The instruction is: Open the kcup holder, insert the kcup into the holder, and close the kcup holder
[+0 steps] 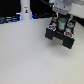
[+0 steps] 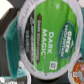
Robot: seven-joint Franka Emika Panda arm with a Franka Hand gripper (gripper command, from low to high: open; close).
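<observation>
The kcup (image 2: 47, 35) fills the wrist view: a round pod with a bright green lid printed "Dark Magic" and a whitish rim. In the exterior view its green top (image 1: 61, 23) shows between the fingers of my gripper (image 1: 61, 25), which is shut on it. The gripper hangs right over the kcup holder (image 1: 59, 35), a black box at the exterior view's upper right with pale marks on its front. The blur hides whether a drawer is pulled out. My fingertips show in the wrist view.
Below the held pod the wrist view shows a reddish-topped pod (image 2: 78, 68) and the pale rim of another pod (image 2: 10, 70). A white upright object (image 1: 25, 9) stands at the back in the exterior view's left. The white table (image 1: 30, 55) spreads in front.
</observation>
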